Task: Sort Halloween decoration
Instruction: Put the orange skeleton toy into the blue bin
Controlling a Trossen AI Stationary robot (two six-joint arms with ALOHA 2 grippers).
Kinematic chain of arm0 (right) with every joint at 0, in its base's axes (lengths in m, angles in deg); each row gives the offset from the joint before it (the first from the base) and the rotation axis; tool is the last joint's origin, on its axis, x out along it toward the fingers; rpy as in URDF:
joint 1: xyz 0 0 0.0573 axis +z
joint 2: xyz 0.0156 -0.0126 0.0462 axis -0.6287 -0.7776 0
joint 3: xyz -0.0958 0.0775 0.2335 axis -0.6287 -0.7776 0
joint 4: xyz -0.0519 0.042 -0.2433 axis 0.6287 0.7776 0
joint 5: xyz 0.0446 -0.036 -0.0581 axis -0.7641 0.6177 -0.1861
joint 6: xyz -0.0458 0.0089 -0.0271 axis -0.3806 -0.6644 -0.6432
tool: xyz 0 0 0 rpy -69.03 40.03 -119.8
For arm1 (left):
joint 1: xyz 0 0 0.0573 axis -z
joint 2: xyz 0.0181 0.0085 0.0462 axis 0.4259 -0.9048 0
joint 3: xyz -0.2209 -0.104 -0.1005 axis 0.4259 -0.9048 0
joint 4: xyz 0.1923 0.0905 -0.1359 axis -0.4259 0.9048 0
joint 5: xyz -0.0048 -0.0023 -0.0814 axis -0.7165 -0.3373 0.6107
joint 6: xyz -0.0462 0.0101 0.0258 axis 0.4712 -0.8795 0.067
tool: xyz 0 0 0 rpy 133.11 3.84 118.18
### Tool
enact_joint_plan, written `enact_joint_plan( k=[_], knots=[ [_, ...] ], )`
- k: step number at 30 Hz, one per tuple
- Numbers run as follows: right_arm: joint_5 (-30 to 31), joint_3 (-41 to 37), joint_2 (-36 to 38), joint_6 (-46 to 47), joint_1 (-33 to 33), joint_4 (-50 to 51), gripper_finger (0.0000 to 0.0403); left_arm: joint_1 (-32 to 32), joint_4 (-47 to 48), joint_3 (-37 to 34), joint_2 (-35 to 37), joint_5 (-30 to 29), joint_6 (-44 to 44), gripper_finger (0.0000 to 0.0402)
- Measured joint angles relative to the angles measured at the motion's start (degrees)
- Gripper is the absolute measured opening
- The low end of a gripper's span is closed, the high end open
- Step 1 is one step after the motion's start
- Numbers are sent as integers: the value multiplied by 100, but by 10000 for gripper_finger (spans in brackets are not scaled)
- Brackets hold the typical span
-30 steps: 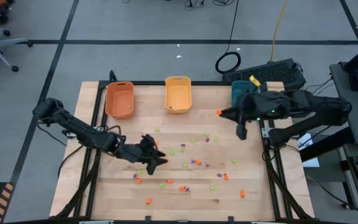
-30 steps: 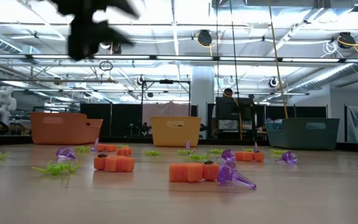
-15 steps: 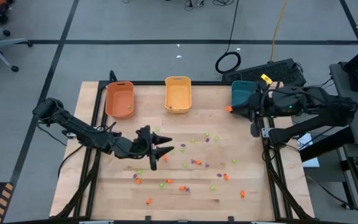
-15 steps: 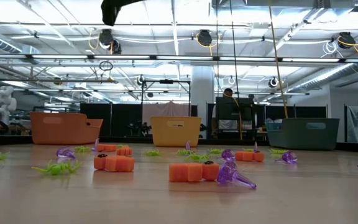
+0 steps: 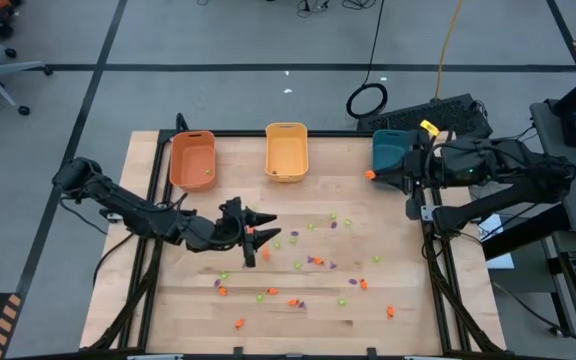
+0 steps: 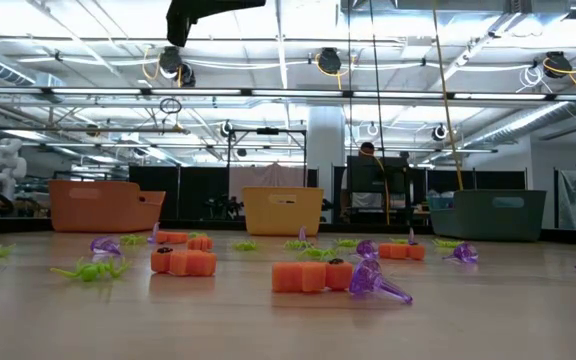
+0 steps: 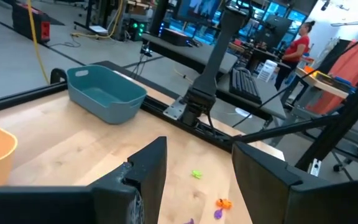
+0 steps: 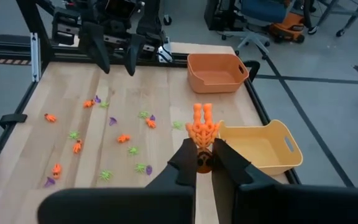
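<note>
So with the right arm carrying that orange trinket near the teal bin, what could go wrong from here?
1. The right gripper pinches the orange trinket only at its base, so it could slip out during a swing.
2. It hovers beside the teal bin, while the orange bin sits at the far left; a release here might mis-sort it.
3. The left gripper, fingers open and empty, hangs over the scattered trinkets; a low pass could knock them around.

no text, label, brand, number or sign can be read in any view; pale patches on the bin fronts in the low view and the lit screens in the left wrist view cannot be made out.
</note>
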Motion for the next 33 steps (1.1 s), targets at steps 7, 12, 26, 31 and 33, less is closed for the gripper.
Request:
enact_joint_plan(
  k=[7, 12, 26, 31, 33],
  knots=[
    [-2, 0, -25, -327, 0, -4, 4, -158, -150, 0, 0, 26, 3, 186],
    [-1, 0, -36, -1385, 0, -58, 4, -212, -160, 0, 0, 128, 18, 186],
    [26, 0, -47, -4028, 0, -264, 4, -212, -158, 0, 0, 137, 12, 186],
    [33, 0, -47, -4453, 0, -264, 4, -212, -154, 0, 0, 137, -2, 186],
    [35, 0, -47, -4531, 0, -264, 4, -212, -151, 0, 0, 137, -4, 186]
  ],
)
